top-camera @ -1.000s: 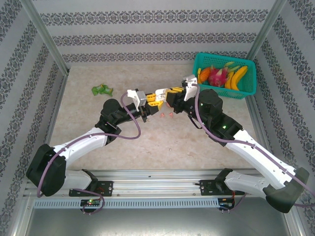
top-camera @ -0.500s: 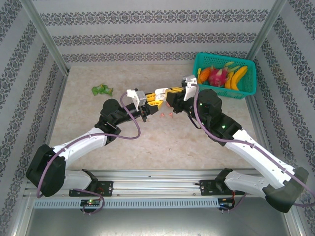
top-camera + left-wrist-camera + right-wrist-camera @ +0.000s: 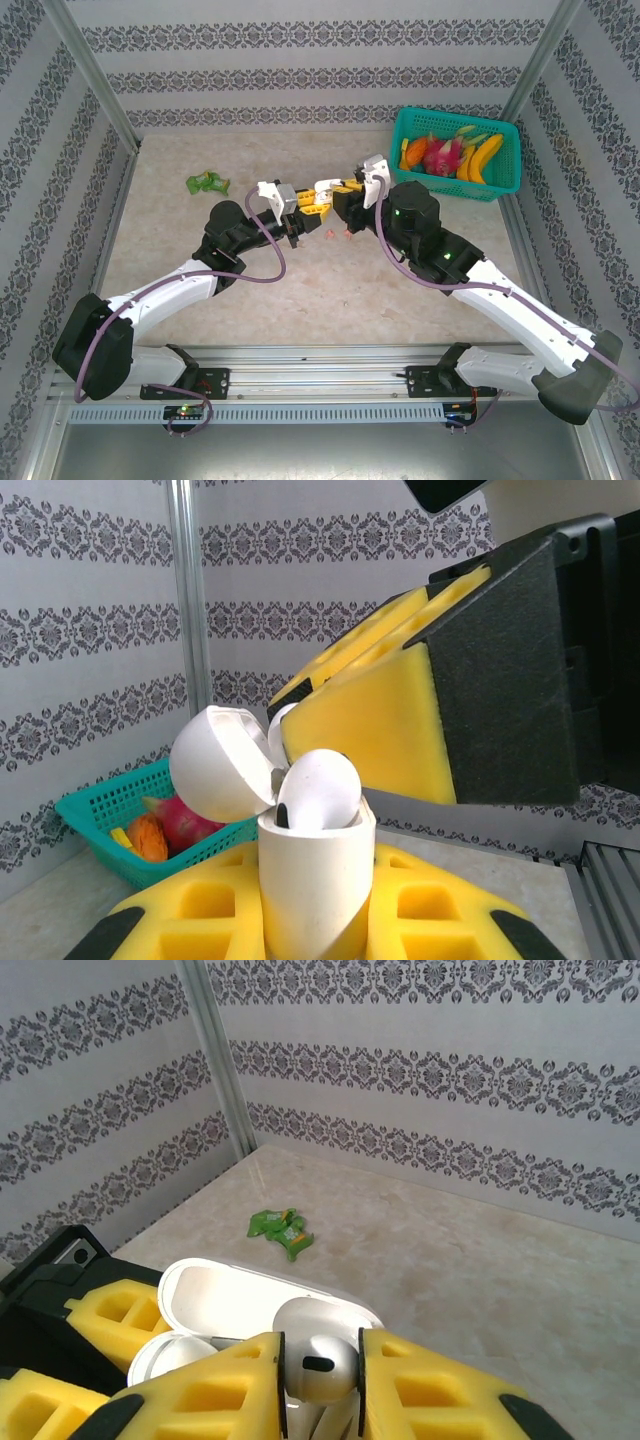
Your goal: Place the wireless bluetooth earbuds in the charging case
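Earbud (image 3: 318, 1365) at case (image 3: 312, 900) rim, right fingers (image 3: 430, 1390) pinching both sides.

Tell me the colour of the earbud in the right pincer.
White earbud; it shows best in the right wrist view.

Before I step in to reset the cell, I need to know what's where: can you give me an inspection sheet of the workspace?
Surface: beige table, no spills seen.
Job's things: open white charging case in left pincer; white earbud at its opening.
Clutter: green packet; two small pink things loose on the table; fruit basket.
Pincers: left shut on the case; right pincer shut on the white earbud.
Cables: purple cable looped along each arm.
Surroundings: patterned walls, metal frame post.
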Robot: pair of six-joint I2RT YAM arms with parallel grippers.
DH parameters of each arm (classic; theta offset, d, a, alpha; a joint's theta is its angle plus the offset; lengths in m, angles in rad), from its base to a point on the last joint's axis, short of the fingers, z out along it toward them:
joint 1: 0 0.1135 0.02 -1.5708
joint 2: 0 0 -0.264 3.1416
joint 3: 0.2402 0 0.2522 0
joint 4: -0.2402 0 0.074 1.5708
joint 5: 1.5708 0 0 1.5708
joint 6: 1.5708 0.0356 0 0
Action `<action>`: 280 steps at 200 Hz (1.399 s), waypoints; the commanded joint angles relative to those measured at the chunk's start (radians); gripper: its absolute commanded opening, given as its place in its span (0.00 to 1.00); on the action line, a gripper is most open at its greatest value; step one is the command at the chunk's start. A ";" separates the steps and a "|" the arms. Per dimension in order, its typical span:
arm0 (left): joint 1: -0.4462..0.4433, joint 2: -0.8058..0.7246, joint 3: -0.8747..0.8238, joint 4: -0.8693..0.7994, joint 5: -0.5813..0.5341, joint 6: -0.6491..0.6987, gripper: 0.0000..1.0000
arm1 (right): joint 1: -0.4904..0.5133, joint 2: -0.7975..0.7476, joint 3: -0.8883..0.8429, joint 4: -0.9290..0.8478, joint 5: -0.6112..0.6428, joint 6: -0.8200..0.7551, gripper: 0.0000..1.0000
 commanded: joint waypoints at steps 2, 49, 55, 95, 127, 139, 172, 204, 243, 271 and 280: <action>-0.019 -0.009 0.038 0.051 0.014 -0.003 0.00 | 0.028 0.004 0.009 -0.032 -0.031 -0.007 0.26; -0.019 0.004 0.038 0.052 0.014 -0.006 0.00 | 0.028 -0.012 0.016 -0.026 -0.011 0.009 0.38; -0.019 0.006 0.039 0.051 0.014 -0.007 0.00 | 0.028 -0.011 0.019 -0.025 -0.010 0.012 0.39; -0.019 0.010 0.037 0.048 0.013 -0.007 0.00 | 0.028 -0.014 0.032 -0.026 0.017 0.017 0.44; -0.019 0.010 0.036 0.046 0.012 -0.008 0.00 | 0.025 -0.019 0.036 -0.028 0.053 0.027 0.46; -0.019 0.010 0.035 0.048 0.011 -0.008 0.00 | 0.019 -0.025 0.036 -0.028 0.055 0.034 0.48; -0.019 0.013 0.031 0.050 0.009 -0.006 0.00 | 0.006 -0.042 0.035 -0.029 0.055 0.050 0.50; -0.019 0.014 0.027 0.054 0.008 -0.009 0.00 | -0.006 -0.059 0.031 -0.026 0.052 0.068 0.52; -0.019 0.016 0.021 0.056 0.008 -0.009 0.00 | -0.036 -0.081 0.035 -0.010 0.042 0.114 0.53; -0.019 0.016 0.010 0.056 0.011 -0.008 0.00 | -0.099 -0.054 0.085 -0.044 0.001 0.186 0.53; -0.019 0.016 0.004 0.054 0.016 -0.005 0.00 | -0.126 -0.027 0.123 -0.080 -0.023 0.206 0.53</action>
